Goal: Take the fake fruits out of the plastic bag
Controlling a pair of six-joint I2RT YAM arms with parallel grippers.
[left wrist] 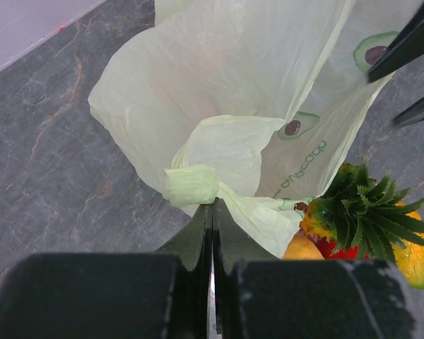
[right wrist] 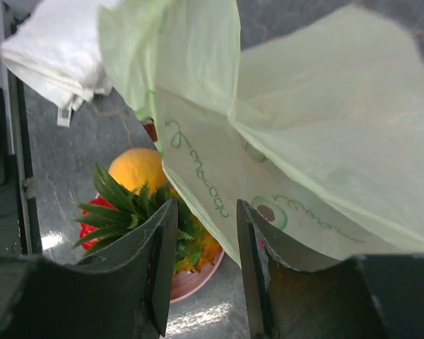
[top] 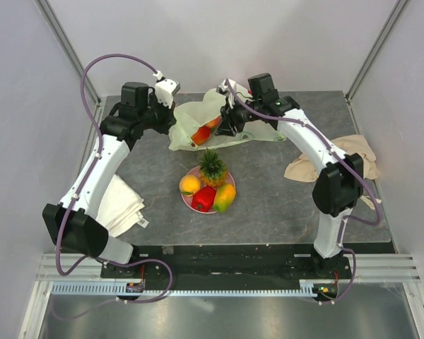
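Pressed together, the jaws of the left gripper [left wrist: 212,205] pinch a twisted fold at the rim of the plastic bag [left wrist: 226,70], holding the pale-green film up off the grey table [top: 283,205]. Opposite, the right gripper [right wrist: 206,208] stands with its jaws apart. The bag's printed lower edge hangs just ahead of them, and whether the film touches either pad cannot be told.

Four of the fake fruits [top: 213,182] sit on a pink plate [right wrist: 196,282] near the bag: a pineapple [top: 212,166], an orange [top: 189,184], a red pepper [top: 203,199] and a mango [top: 225,197]. A red piece [top: 201,135] and a peach-coloured piece [top: 213,122] show inside the bag in the overhead view.

The step in hand looks to be opening the mouth to reach those last two. The next move likely calls for the right gripper to get past the loose sheet and close on a fruit, not on plastic, while the left holds the rim up.

Both wrist views are blocked by the bag's wall, so neither shows the fruits inside. The mouth itself is hard to make out.
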